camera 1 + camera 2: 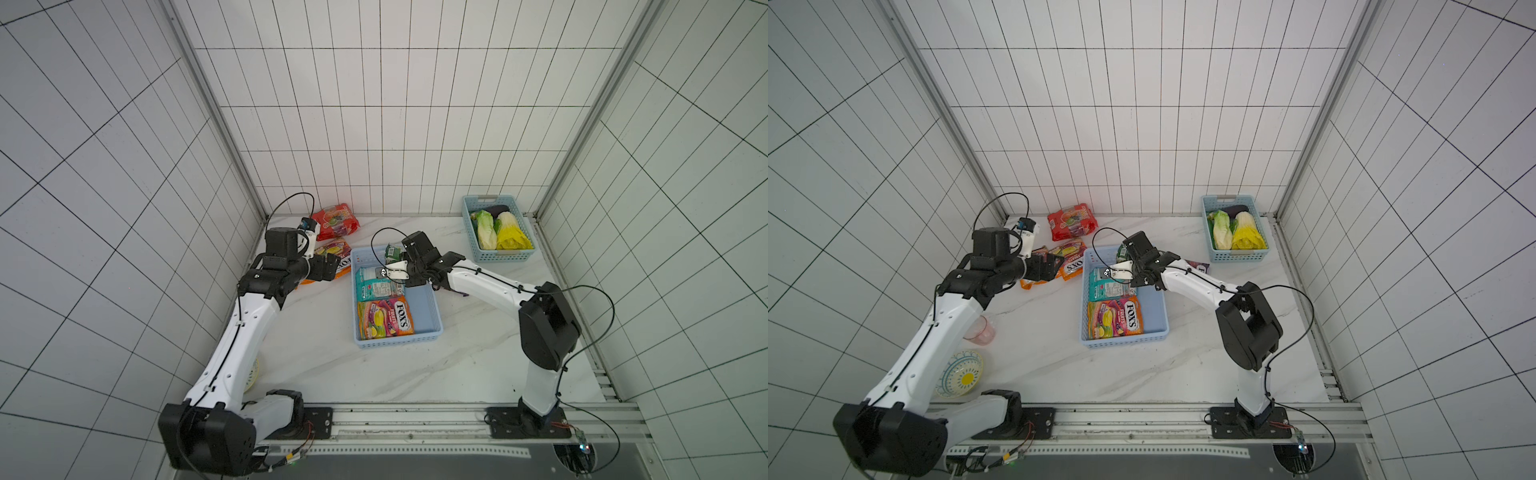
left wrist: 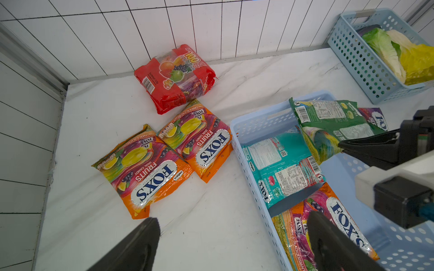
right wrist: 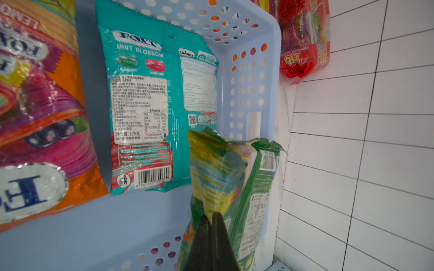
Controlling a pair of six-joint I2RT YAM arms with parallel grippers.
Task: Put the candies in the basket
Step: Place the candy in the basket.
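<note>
Top view: R gripper over basket

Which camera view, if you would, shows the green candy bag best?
The left wrist view: the green candy bag appears nearly whole, pinched by the right gripper. The right wrist view crops it; both top views show only a sliver.

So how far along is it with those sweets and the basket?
Done: a teal bag and an orange bag lie in the basket. In hand: the right gripper is shut on a green bag over the basket's far end. Left to do: two orange bags by the open left gripper, a red bag at the wall, a purple bag beside the right arm.
</note>
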